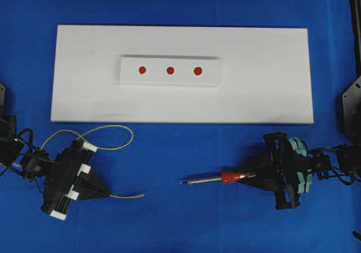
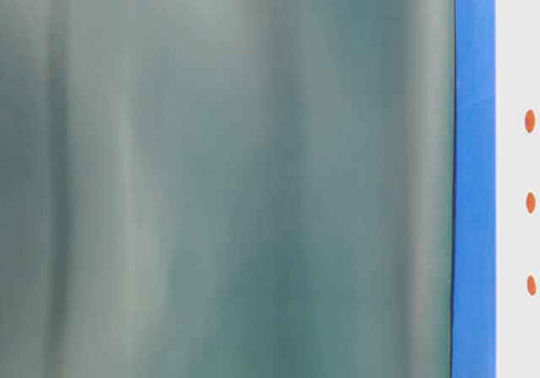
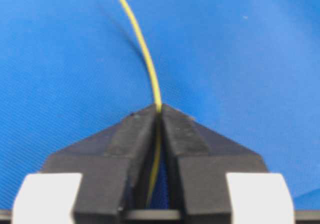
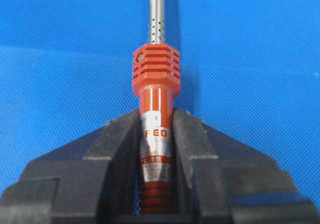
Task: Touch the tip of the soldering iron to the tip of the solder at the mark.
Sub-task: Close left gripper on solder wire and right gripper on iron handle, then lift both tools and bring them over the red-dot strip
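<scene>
A: Describe the work surface, largest item first.

B: The desk (image 1: 169,219) is covered in blue cloth. A large white board (image 1: 265,78) lies across the upper half of the overhead frame. A smaller white block (image 1: 169,81) sits on the board at centre, carrying three red marks (image 1: 170,70) in a horizontal row. In the table-level view a blurred grey-green surface fills most of the frame; the three marks show only at the right edge.

A: State the left end effector condition.

B: The left end effector (image 1: 107,193) is at the lower left of the overhead frame, resting low over the cloth. Its jaws are pressed together on the solder (image 1: 107,130). In the left wrist view the yellow wire passes between the black fingers (image 3: 185,134) and extends toward the top of the frame. Overhead, a short length projects right of the jaws; the remainder loops above the arm, below the board.

A: And the right end effector?

B: The right end effector (image 1: 254,177) is at the lower right, pinching the soldering iron (image 1: 217,178) by its red-orange handle. The ribbed collar sits just outside the jaws. The metal shaft points left, lying well apart from the solder and below the board.
</scene>
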Controlling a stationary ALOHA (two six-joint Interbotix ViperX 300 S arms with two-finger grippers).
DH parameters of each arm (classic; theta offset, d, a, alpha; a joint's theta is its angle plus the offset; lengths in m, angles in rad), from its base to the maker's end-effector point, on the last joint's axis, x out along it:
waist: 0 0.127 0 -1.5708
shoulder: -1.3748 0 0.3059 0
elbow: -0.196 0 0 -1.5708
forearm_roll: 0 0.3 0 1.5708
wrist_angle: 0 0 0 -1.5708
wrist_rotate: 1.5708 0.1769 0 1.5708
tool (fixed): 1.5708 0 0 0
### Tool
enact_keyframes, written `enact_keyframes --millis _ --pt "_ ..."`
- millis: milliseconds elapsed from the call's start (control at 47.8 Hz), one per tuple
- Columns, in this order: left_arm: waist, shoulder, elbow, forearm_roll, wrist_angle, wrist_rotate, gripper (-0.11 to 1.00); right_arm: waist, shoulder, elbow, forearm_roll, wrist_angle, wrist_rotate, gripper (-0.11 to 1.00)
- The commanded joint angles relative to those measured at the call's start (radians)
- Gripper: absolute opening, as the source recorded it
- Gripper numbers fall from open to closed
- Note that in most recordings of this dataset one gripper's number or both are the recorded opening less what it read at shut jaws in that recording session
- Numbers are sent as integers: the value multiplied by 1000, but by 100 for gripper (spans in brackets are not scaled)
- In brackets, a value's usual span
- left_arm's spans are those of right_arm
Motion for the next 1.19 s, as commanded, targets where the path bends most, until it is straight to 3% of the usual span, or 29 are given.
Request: enact_keyframes --millis 0,125,272,606,857,1171 --pt "-5 -20 -6 5 14 2 2 3 -14 -5 -3 -8 -3 6" --pt "-5 -66 -14 5 52 -3 2 3 -46 -5 -5 -5 -6 6" --pt "-2 -146 -46 5 204 -8 2 2 -129 2 -3 54 -29 6" --pt "29 -345 -183 11 627 -8 2 -74 -446 -34 5 437 -186 6" --pt "49 -437 -219 12 729 -11 2 -158 -606 -95 5 721 -253 6" --pt "120 -459 -244 17 813 -98 2 -238 -614 -124 5 816 -255 6"
